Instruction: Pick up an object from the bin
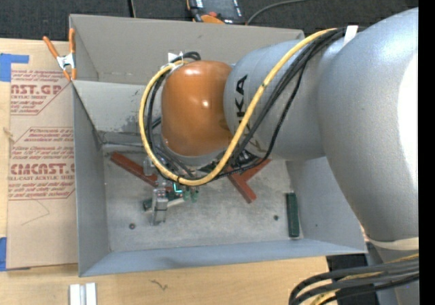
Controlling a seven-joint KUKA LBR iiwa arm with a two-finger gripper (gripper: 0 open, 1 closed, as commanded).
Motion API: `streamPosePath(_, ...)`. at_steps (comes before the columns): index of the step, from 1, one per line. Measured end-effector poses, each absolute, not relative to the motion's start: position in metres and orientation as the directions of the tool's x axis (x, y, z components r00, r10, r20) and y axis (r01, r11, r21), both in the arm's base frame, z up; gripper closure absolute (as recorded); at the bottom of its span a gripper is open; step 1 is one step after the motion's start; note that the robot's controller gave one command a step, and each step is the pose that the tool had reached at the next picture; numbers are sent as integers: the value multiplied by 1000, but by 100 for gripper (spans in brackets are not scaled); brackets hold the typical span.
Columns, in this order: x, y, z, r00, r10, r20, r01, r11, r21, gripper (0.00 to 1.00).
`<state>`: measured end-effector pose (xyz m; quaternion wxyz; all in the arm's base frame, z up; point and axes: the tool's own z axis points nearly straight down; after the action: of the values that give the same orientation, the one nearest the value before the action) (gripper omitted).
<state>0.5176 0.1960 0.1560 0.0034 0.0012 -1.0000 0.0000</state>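
Note:
My gripper [158, 207] hangs below the orange wrist cover, low over the bin floor left of the middle. Just up and left of it lies a red-brown flat bar [131, 165], slanting down to the right with its inner end hidden under the wrist. A second red-brown piece [244, 184], bent like a V, pokes out from under the arm to the gripper's right. A slim dark green stick [292, 214] lies upright near the bin's right wall. Small dark green and pale pieces lie directly under the gripper.
The arm and its orange cover hide the back and middle of the bin, and yellow and black cables loop around the cover. The bin's sloped left wall stands close to the red-brown bar.

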Motion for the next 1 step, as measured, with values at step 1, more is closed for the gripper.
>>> streamPosePath(1,537,172,69,-940,-341,-2,-341,940,1,0)
